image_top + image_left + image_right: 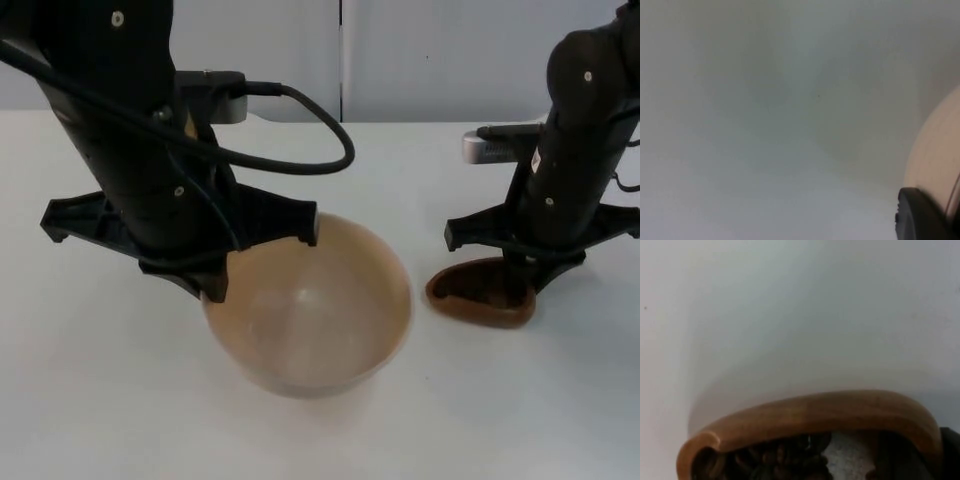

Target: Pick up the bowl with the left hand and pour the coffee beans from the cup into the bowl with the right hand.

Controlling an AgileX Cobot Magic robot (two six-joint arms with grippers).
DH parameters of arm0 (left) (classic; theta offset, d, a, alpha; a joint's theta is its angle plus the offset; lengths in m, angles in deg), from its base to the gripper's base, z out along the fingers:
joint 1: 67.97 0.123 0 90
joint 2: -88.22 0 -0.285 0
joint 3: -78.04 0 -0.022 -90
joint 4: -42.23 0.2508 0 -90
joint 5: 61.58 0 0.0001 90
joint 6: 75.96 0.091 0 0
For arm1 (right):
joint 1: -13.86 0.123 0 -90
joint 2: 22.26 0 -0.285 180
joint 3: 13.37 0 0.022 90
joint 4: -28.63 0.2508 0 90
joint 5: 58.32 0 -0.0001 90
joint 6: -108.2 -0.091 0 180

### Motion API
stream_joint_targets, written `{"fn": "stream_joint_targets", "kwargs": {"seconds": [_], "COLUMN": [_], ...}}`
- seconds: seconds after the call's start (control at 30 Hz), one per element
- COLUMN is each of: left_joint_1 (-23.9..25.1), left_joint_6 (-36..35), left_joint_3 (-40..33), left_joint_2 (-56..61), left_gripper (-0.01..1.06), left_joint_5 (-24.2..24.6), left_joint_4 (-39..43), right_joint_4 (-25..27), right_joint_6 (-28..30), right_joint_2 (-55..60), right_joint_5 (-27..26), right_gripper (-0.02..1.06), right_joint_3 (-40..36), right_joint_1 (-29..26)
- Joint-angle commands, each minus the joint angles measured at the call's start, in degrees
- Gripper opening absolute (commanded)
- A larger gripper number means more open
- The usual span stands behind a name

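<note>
The bowl (315,315), pale tan and wide, sits toward the middle of the white table (90,400), with its near rim towards the camera and its far left rim under the left gripper (215,285). That gripper grasps the bowl by this rim: in the left wrist view a black fingertip (922,215) lies against the bowl's pale outer wall (937,155), with bare table beyond. Whether the bowl is lifted off the table or resting on it cannot be told. To the right, a little apart from the bowl, is the cup (480,295), a dark brown wooden vessel with a rounded rim, seen tilted in the top view. The right gripper (525,270) is at its far right edge, clenched on its rim. The right wrist view looks across the cup's curved wooden lip (810,415), and dark coffee beans (785,457) lie heaped inside it. Between bowl and cup is a strip of bare table; nothing stands between them. The left arm's black body hides the table behind the bowl's left side, and the right arm covers the cup's far edge. The table is plain white, and it ends at a grey wall (440,55) with a vertical seam.
</note>
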State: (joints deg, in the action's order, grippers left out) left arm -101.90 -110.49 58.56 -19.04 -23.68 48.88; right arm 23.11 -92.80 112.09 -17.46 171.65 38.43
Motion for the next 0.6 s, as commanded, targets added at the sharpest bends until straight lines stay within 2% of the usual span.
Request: {"fn": "stream_joint_targets", "kwargs": {"seconds": [0.0, 0.33, 0.5, 0.57], "left_joint_1": [-0.25, -0.25, -0.25, -0.25], "left_joint_6": [-0.43, -0.43, -0.43, -0.43], "left_joint_3": [-0.28, -0.28, -0.28, -0.28], "left_joint_2": [0.65, 0.65, 0.65, 0.65], "left_gripper": [0.00, 0.00, 0.00, 0.00], "left_joint_5": [-0.70, -0.70, -0.70, -0.57], "left_joint_4": [0.27, 0.27, 0.27, 0.27], "right_joint_4": [-0.34, -0.34, 0.38, 2.92], "right_joint_6": [1.15, 5.66, 9.47, 13.03], "right_joint_2": [0.05, -4.91, -6.20, -6.43], "right_joint_5": [0.17, 4.11, 8.97, 11.80], "right_gripper": [0.00, 0.00, 0.00, 0.00], "right_joint_3": [0.22, 2.59, 6.53, 8.66], "right_joint_1": [0.11, 0.11, 0.11, 0.11]}}
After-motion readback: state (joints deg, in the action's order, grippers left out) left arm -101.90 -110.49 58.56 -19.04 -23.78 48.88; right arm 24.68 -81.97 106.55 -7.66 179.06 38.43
